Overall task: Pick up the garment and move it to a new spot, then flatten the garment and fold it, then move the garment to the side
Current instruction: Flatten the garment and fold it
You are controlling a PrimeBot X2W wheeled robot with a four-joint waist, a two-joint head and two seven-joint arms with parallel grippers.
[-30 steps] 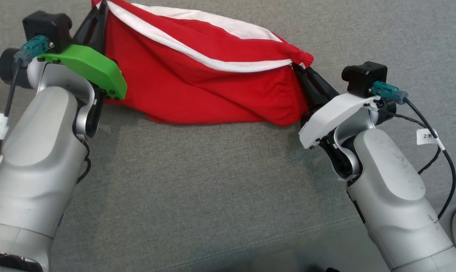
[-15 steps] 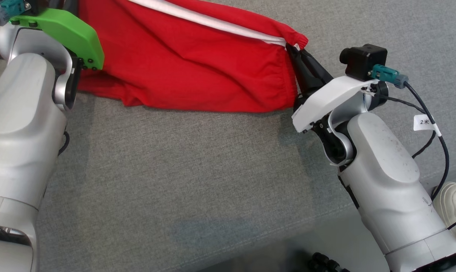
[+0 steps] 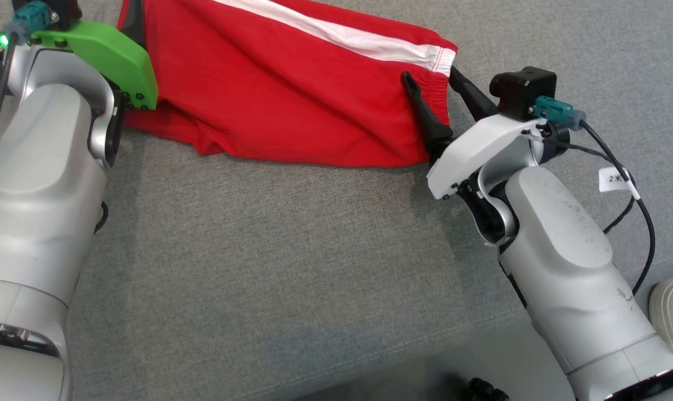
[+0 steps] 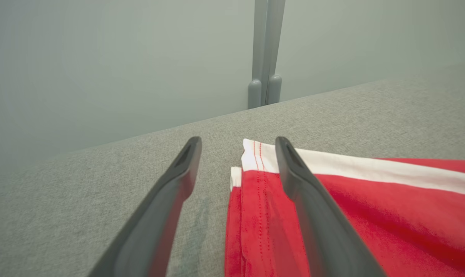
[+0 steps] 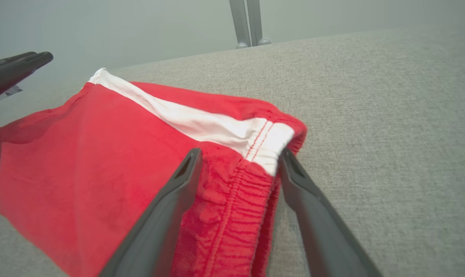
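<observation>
Where the garment lies: you find the garment (image 3: 292, 94) spread on the counter (image 3: 269, 250), toward its far side. It stretches from one arm to the other.
Cloth: soft red knit, loosely creased, with long diagonal folds across the middle and a rumpled near edge by the left arm.
Stripe: a white stripe (image 3: 370, 44) runs along the far long edge, rippled toward the right arm, crossed by red stitching at both ends.
Waistband: the end by the right arm is a gathered waistband (image 5: 232, 215), puckered into fine ribs.
Hem: the end by the left arm is a flat hem (image 4: 251, 192) with straight rows of stitching.
Left pincer: the left pincer (image 4: 238, 144) stands wide, holding nothing. One long, dark, tapered finger is over bare counter and the other over the red cloth, with the hem corner between them. You cannot tell whether either touches.
Right pincer: the right pincer (image 3: 430, 73) is also spread wide and empty. Its matte fingers straddle the waistband corner, one over the red cloth and one just past the edge.
Counter: grey woven fabric with a coarse, flecked weave, and a seam along the near edge.
Wrist plates: a glossy green plate (image 3: 102, 55) on the left wrist and a white plate (image 3: 481, 150) on the right.
Backdrop: a smooth pale wall (image 4: 101, 57) with a slim grey post (image 4: 265, 54) behind the counter.
</observation>
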